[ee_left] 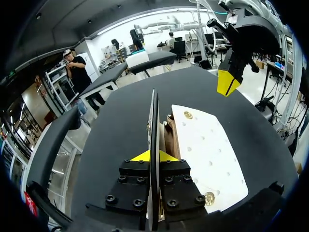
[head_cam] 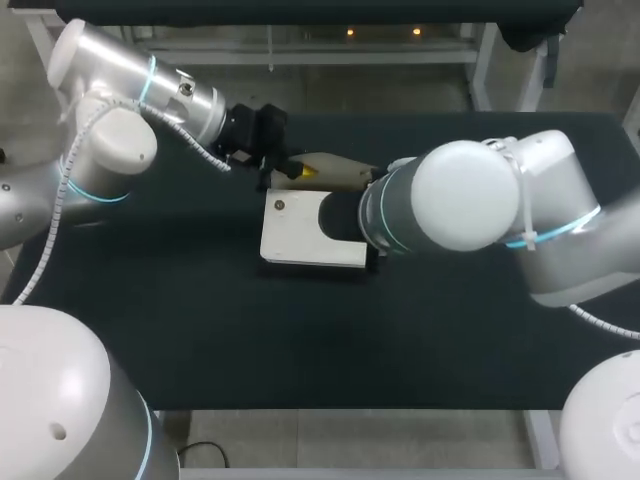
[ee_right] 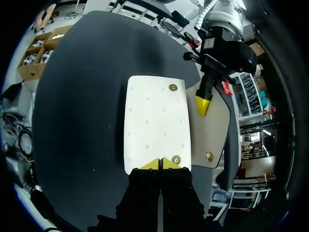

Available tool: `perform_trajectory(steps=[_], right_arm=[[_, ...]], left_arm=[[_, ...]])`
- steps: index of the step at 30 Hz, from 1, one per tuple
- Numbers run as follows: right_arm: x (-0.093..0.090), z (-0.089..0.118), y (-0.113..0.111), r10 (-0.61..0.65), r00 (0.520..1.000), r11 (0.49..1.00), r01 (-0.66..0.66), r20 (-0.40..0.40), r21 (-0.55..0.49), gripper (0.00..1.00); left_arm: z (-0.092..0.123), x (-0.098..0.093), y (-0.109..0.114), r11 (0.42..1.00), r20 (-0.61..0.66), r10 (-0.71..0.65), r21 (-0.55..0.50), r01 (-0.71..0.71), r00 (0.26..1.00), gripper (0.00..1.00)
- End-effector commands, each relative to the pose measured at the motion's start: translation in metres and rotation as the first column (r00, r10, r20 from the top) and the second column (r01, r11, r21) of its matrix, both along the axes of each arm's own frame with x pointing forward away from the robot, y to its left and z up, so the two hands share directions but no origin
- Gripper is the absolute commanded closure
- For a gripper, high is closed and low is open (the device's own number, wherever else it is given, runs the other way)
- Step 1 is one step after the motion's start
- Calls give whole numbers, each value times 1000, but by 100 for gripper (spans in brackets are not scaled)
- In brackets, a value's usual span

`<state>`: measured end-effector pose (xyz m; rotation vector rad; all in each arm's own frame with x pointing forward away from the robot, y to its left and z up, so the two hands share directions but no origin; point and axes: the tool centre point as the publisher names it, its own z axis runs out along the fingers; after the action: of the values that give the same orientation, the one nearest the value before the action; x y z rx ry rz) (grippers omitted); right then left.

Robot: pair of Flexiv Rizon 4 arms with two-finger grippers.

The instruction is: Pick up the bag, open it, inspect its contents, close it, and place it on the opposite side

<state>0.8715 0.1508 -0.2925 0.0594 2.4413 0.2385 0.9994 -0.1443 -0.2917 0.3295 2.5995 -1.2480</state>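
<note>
The bag lies mid-table, its white perforated panel [head_cam: 295,235] [ee_right: 154,121] [ee_left: 207,150] flat with brass snaps at two corners. Its beige flap [head_cam: 340,172] [ee_right: 215,125] stands lifted off the white panel, seen edge-on in the left wrist view [ee_left: 153,116]. My left gripper [head_cam: 285,172] [ee_left: 153,155] [ee_right: 203,104] is shut on this flap's edge. A brown inside [ee_left: 170,137] shows in the gap. My right gripper [ee_right: 161,164] [ee_left: 227,84] is shut with nothing in it, hovering at the white panel's other end. In the head view my right arm [head_cam: 460,195] hides it.
The black table [head_cam: 200,330] stretches to both sides of the bag. My two arms meet over the bag, the left one from the far left corner, the right one across the bag's right half.
</note>
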Motion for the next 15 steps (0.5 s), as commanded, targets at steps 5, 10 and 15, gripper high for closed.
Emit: perform_trajectory(steps=[5,10,15], right_arm=[[0,0,1,-1,1000,1000,1,0,-2,100],[0,0,1,-1,1000,1000,1,0,-2,100],[-9,1,4,-12,1000,1000,12,25,-4,100]], left_arm=[[0,-1,0,1000,3,2,-1,-2,1000,100],[6,5,0,1000,34,18,0,-18,999,100],[24,-1,3,1000,67,24,-12,-24,997,100]])
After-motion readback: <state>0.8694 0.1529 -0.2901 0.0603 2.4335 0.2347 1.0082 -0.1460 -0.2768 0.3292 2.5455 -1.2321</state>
